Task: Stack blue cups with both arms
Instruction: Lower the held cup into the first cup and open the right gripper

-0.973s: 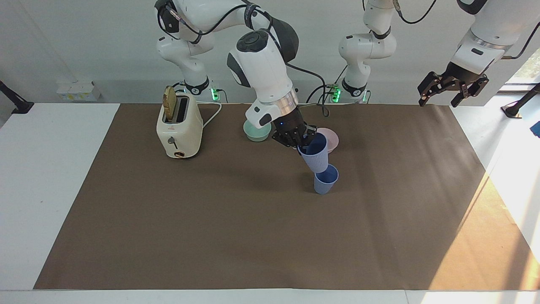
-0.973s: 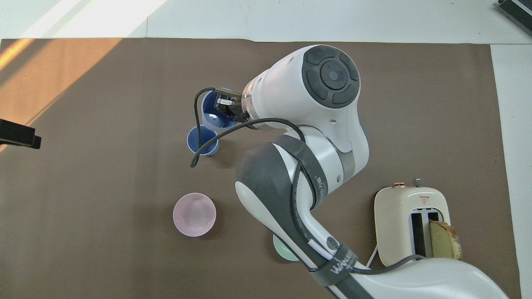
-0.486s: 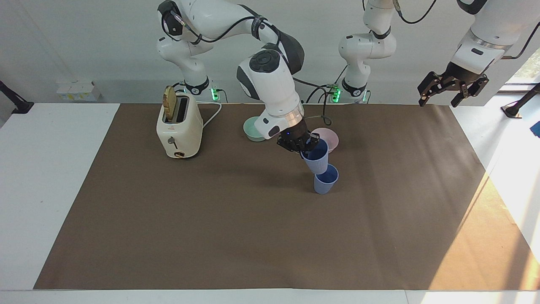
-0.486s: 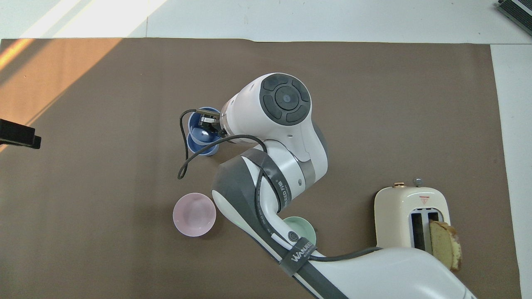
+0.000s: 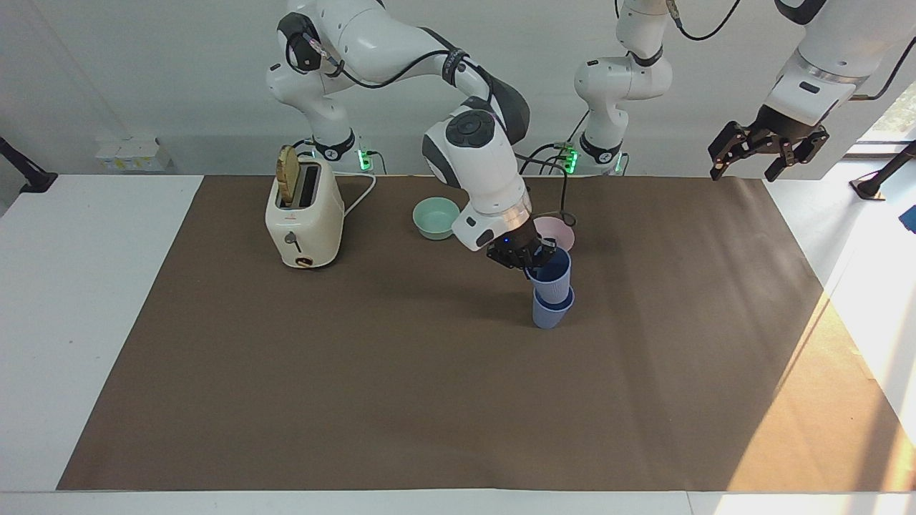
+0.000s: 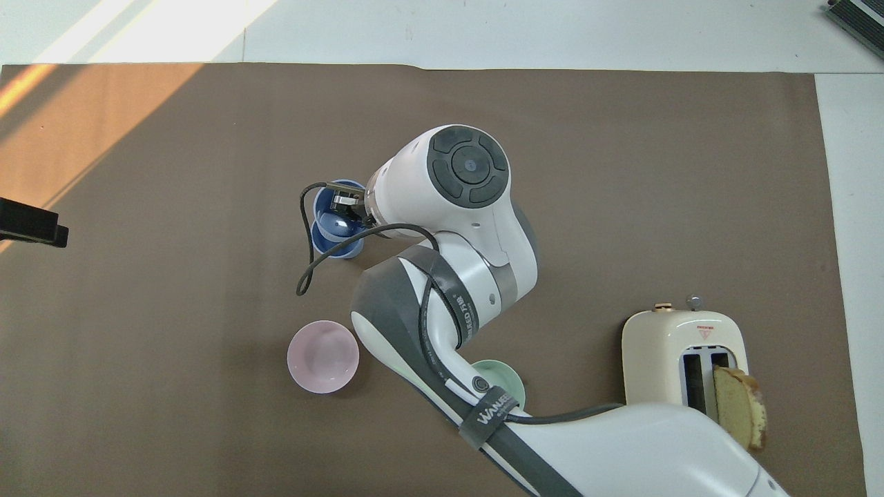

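Clenching the right pincer (image 5: 526, 259) on the rim of the upper blue cup (image 5: 552, 273), apparently with 1 finger inside the mouth and 1 outside.

Comparing with 1 second earlier:
- Bringing that cup down from a tilted hover above the lower blue cup (image 5: 551, 312) and into its mouth.
- Now leaning only slightly, with the base hidden inside the lower cup.
- In the overhead view, overlapping the 2 rims, upper (image 6: 330, 200) on lower (image 6: 340, 247), as before.

Leaving the lower cup standing upright on the brown mat (image 5: 358, 400), farther from the robots than the pink bowl (image 5: 564, 230).

Judging the stack as nearly made, with seating, releasing and withdrawing likely remaining. Risking a tipped lower cup if pressing down while leaning.

Keeping the left pincer (image 5: 767, 151) released and empty, waiting high over the edge of the bench (image 5: 86, 322) at the left arm's end.

Covering most of the white bench with the mat, flat and uncluttered, and catching slanting sunlight at the left arm's end. Also carrying:
- 1 mint bowl (image 5: 436, 217), near the robots;
- 1 cream toaster (image 5: 304, 222) with a slice standing in 1 slot, toward the right arm's end.

Backing onto a plain white wall.
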You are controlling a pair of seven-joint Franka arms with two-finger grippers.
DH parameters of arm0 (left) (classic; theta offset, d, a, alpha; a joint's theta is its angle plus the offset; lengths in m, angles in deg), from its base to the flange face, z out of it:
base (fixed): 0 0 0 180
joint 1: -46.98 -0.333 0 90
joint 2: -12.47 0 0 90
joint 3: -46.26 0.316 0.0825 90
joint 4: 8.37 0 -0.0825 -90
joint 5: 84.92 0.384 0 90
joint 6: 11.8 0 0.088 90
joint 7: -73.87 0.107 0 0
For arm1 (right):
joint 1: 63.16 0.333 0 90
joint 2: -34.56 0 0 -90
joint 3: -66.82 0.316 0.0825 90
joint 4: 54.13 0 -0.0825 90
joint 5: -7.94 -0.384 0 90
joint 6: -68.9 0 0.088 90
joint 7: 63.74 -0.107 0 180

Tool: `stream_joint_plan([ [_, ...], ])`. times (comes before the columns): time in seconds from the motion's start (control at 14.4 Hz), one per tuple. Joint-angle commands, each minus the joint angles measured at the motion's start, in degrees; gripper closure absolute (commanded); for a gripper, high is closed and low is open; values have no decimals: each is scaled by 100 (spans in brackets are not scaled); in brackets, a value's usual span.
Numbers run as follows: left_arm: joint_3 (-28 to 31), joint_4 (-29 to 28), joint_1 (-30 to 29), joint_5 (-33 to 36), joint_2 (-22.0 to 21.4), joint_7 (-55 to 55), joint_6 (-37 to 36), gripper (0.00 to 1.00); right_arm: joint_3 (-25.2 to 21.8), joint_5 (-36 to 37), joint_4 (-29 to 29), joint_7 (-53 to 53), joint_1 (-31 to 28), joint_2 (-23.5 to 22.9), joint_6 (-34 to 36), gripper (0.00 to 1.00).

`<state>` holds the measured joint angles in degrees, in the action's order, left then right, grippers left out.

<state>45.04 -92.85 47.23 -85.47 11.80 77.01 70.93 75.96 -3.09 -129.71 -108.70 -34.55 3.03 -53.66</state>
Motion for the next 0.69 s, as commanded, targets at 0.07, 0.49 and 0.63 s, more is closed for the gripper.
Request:
stream_joint_plan([
  [0.07, -53, -87, -86, 56, -65, 73, 15, 0, 26, -153, -98, -101, 4, -11, -136, 100],
  [0.49, -53, -87, -86, 56, -57, 73, 15, 0, 26, -241, -124, -110, 13, -90, -286, 100],
  [0.63, -53, -87, -86, 64, -65, 73, 15, 0, 35, -233, -124, -83, -4, -90, -286, 69],
])
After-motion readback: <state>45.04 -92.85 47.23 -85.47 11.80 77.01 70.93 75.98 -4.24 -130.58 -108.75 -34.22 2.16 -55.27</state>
